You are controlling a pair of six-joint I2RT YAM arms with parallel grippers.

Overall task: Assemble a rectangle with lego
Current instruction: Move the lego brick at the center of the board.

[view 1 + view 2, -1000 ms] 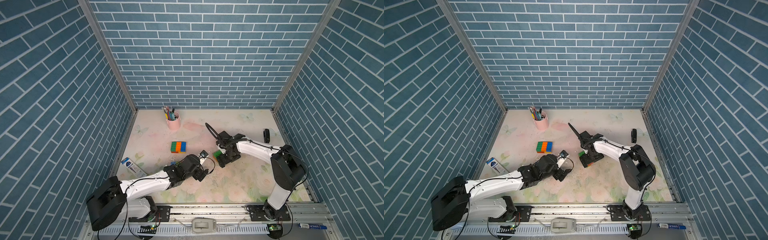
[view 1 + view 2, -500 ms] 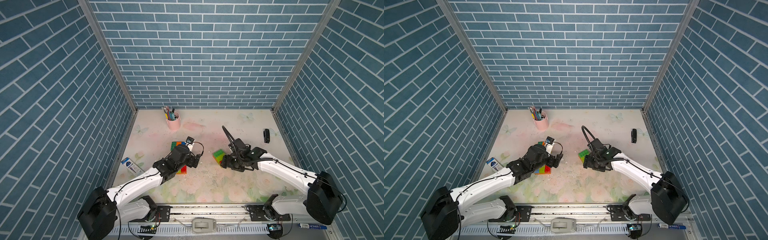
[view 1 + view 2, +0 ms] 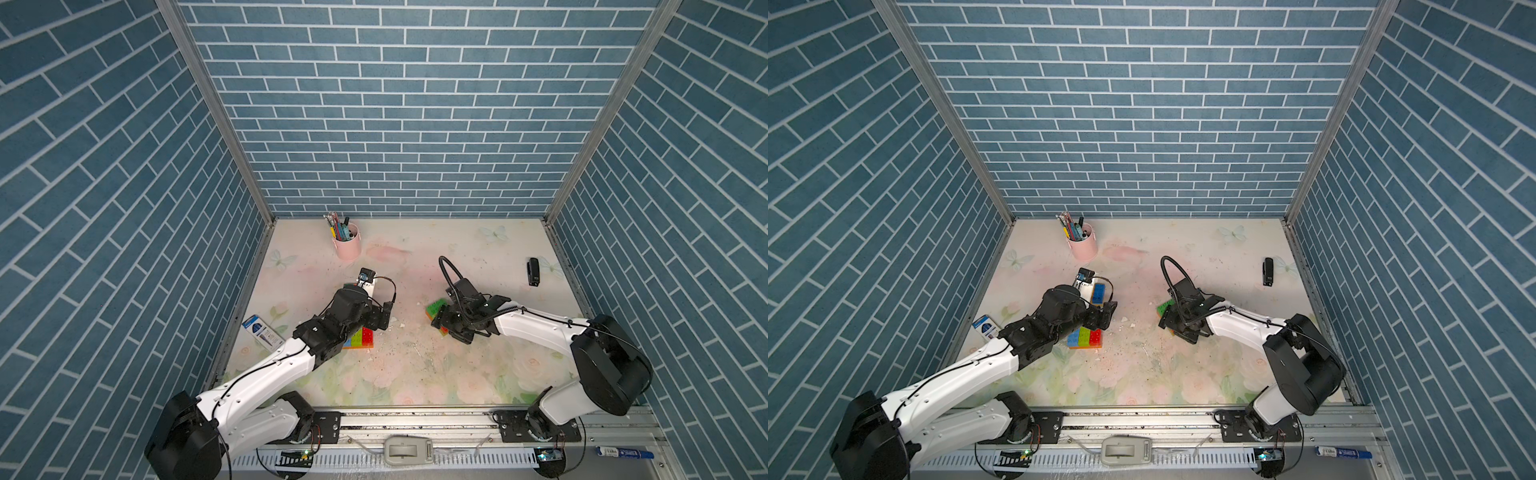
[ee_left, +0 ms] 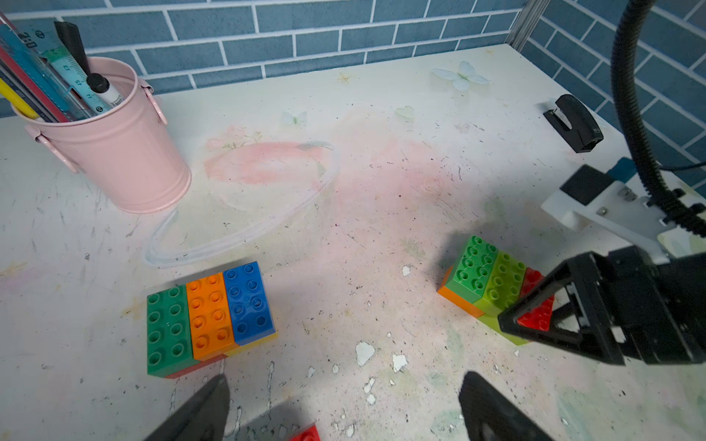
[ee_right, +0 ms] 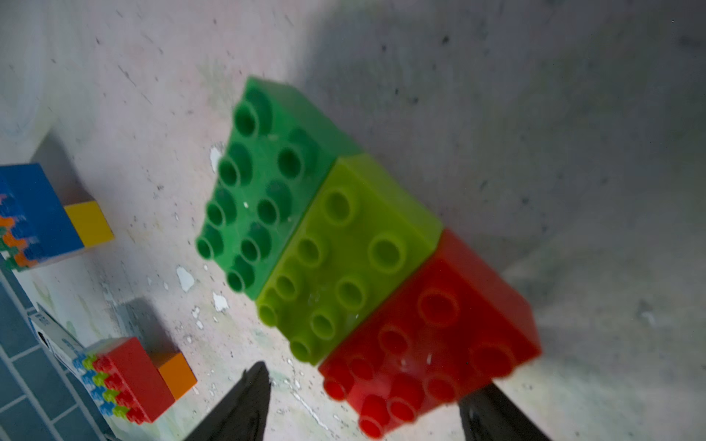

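Pen cup [image 3: 347,245], pink and upright, stands far left of centre on the table [image 3: 415,374] in both top views, stuffed with pens and rulers. Three two-layer blocks of lego [image 3: 1086,337]: blue-lime-red block [image 3: 361,337] just near of the left gripper [image 3: 384,316], green-orange-blue block [image 3: 1099,293] mostly hidden under that wrist, green-lime-red block [image 3: 435,306] right of centre under the right gripper [image 3: 442,323]. Table is pale floral print, scuffed, flecked with white chips and dark specks. Black stapler [image 3: 533,271] far right, well apart from everything. Blue-white box [image 3: 262,331] at the left edge. Blue brick-pattern walls on three sides. Metal rail along the near edge, blue marker [image 3: 623,453] lying on it.

Left wrist view: pen cup [image 4: 114,152] holds clear rulers, a black marker [image 4: 103,86] and a yellow pencil. Green-orange-blue block [image 4: 210,313] lies flat ahead of the left gripper's fingers [image 4: 206,412], which stand wide apart with nothing between them. Farther right, green-lime-red block [image 4: 485,282] with a right gripper finger [image 4: 550,339] across its red end. Paint is chipped off the table between the blocks.

Right wrist view, blurry: green-lime-red block [image 5: 344,248] fills the middle. Right gripper jaws are spread astride its red end. A strip of bare table shows between one finger [image 5: 244,408] and the brick, so it is not clamped. The other two blocks and the box sit beyond, at the frame edge.
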